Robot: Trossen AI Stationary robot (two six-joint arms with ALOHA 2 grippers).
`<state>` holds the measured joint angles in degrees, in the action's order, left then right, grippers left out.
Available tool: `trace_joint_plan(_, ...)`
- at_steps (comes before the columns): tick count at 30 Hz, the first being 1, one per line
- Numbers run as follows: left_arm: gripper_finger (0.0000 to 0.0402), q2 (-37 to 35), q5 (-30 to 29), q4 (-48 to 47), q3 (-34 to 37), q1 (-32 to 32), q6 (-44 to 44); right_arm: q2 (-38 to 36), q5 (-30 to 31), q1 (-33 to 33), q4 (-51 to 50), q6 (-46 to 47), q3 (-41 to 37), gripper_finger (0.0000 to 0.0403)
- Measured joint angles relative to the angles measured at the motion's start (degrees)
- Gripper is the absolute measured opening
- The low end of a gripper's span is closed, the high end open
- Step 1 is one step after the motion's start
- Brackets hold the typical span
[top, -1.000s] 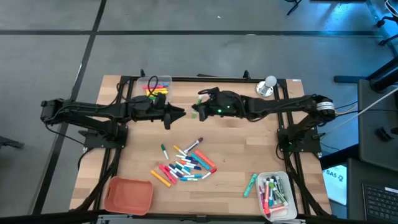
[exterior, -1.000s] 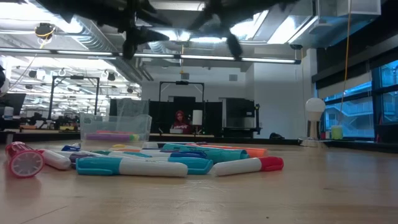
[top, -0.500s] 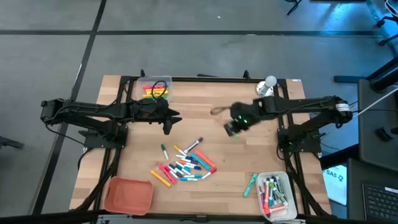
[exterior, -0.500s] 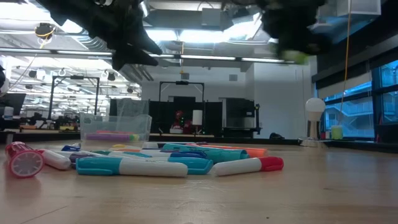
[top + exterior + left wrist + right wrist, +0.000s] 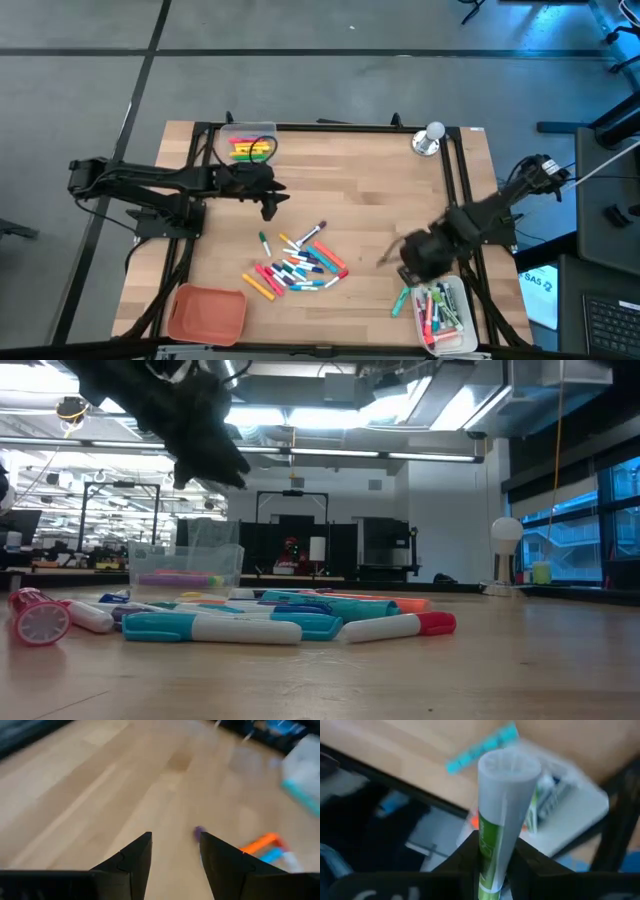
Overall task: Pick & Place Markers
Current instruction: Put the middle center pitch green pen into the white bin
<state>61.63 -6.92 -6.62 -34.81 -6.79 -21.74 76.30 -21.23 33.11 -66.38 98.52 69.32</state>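
At the counter's [image 5: 380, 200] left, the left gripper [image 5: 269, 208] hovers, jaws parted and empty, above and short of the loose markers [image 5: 297, 264], which remain unsorted. Rightward, the right gripper [image 5: 412, 268], jaws clamped on a green-labelled marker [image 5: 498, 820], hangs just beside the part-filled clear bin [image 5: 462, 322].

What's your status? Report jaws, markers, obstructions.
Right gripper shut on green marker, over clear bin at near right. Left gripper open, empty, above the marker pile. Teal marker lies beside bin. Nothing in the way.
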Motion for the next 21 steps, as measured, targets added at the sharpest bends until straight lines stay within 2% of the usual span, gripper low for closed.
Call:
trace_joint_plan(3, 0.0162, 3.5, -5.4, 2.1, 0.0, 0.0, 5.0, 1.0, -2.1, 5.3, 3.2, 6.4, 0.0, 0.0065)
trace_joint_plan(6, 0.0164, 7.8, -6.5, 6.5, 0.0, 0.0, 6.5, 2.5, -1.9, 9.2, 5.4, 11.5, 0.0, 0.0066)
trace_joint_plan(12, 0.0162, 18.4, -3.7, 17.0, 0.0, 0.5, 2.1, 5.9, -3.0, 13.5, 11.3, 12.3, 0.0, 0.0093)
trace_joint_plan(17, 0.0162, 24.8, 2.7, 22.0, 0.0, 1.5, -2.9, 7.9, -2.8, 15.5, 8.3, 15.7, 0.0, 0.0093)
trace_joint_plan(21, 0.0161, 27.4, 3.6, 23.1, 0.0, 3.0, -3.0, 8.9, -2.8, 16.3, 4.8, 16.6, 0.0, 0.0102)
